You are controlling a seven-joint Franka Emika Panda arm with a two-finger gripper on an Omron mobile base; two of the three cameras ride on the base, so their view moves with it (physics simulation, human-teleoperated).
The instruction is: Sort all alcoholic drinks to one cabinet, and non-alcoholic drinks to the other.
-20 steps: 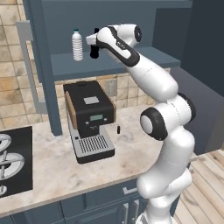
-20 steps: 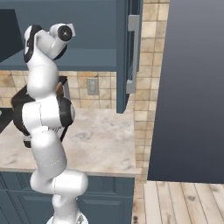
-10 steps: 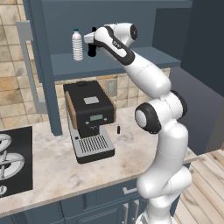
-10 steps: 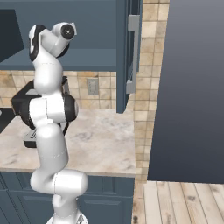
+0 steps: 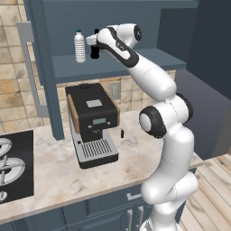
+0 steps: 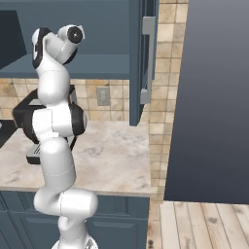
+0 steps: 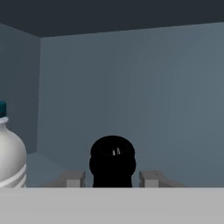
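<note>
A small black cola bottle (image 5: 94, 52) stands upright between my open fingers inside the upper cabinet, on its shelf (image 5: 135, 67). In the hand view the cola bottle (image 7: 112, 162) sits between the two fingertips of the gripper (image 7: 111, 178), which is open around it. A clear ribbed water bottle (image 5: 80, 46) with a teal cap stands on the same shelf, close to the left of the cola bottle. At the hand view's left edge the water bottle (image 7: 11, 157) shows in part.
A black coffee machine (image 5: 92, 124) stands on the marble counter (image 5: 131, 149) under the cabinet. The open cabinet door (image 5: 43, 67) hangs left of the shelf, another door (image 6: 141, 58) to the right. A stovetop (image 5: 13, 167) lies far left, and a tall dark panel (image 6: 214, 97) stands at the right.
The hand around the cola bottle stays at nearly the same spot by the water bottle. The arm's elbow and lower links have shifted a little to the left.
</note>
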